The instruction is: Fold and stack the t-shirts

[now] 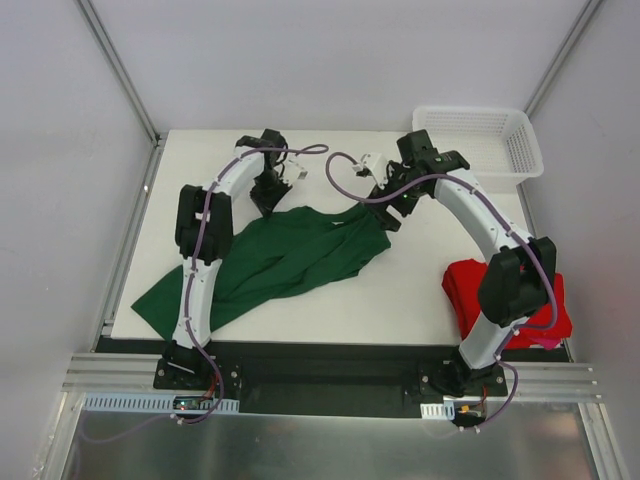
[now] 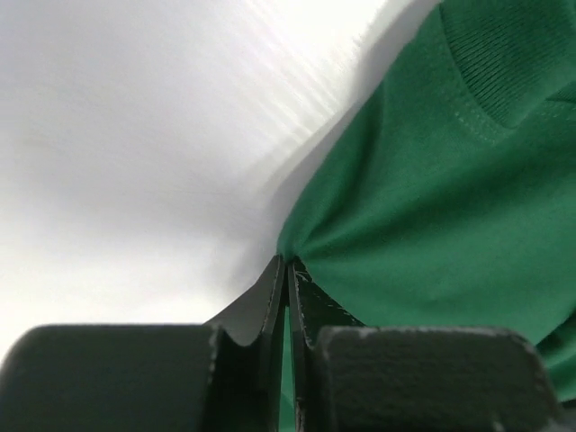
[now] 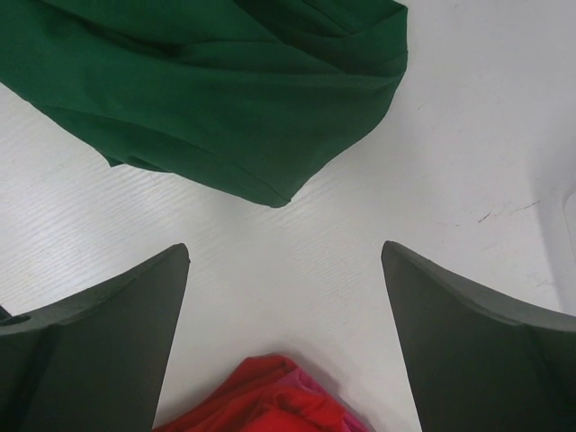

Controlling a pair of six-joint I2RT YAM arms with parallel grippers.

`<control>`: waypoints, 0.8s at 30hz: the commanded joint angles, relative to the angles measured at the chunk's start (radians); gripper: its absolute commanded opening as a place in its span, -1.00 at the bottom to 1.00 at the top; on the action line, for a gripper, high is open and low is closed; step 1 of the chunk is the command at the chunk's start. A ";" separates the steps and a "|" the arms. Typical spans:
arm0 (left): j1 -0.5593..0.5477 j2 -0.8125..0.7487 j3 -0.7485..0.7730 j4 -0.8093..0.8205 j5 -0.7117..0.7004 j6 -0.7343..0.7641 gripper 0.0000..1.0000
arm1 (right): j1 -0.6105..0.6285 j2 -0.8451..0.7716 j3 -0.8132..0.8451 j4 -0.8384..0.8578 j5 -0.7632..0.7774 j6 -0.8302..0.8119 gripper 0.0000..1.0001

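The dark green t-shirt [image 1: 285, 258] lies spread and rumpled across the middle and left of the table. My left gripper [image 1: 268, 196] is at its far edge, shut on a pinch of the green cloth [image 2: 288, 263], which puckers at the fingertips. The green t-shirt [image 2: 441, 189] fills the right of the left wrist view. My right gripper [image 1: 390, 208] is open and empty over the shirt's right end; in the right wrist view [image 3: 286, 252] it hangs above bare table between the green t-shirt [image 3: 225, 90] and the red one [image 3: 265, 407]. The red t-shirt [image 1: 462, 285] lies folded at the front right, partly hidden by the right arm.
A white plastic mesh basket [image 1: 465, 110] stands at the back right corner of the table. The table's front edge runs just behind the arm bases. White walls close in on the left, back and right.
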 commanded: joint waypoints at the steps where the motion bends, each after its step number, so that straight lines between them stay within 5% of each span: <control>1: 0.003 -0.017 0.177 -0.010 -0.105 0.088 -1.00 | 0.021 0.021 -0.048 0.039 -0.042 -0.003 0.77; 7: 0.000 0.035 0.366 -0.003 -0.183 0.159 -1.00 | 0.097 0.093 -0.114 0.123 0.042 -0.074 0.78; 14: -0.024 0.127 0.403 0.152 -0.249 0.365 -1.00 | 0.142 0.165 0.047 0.072 0.011 -0.022 0.82; 24: -0.050 0.198 0.408 0.493 -0.381 0.587 -1.00 | 0.174 0.156 -0.045 0.132 0.024 -0.063 0.80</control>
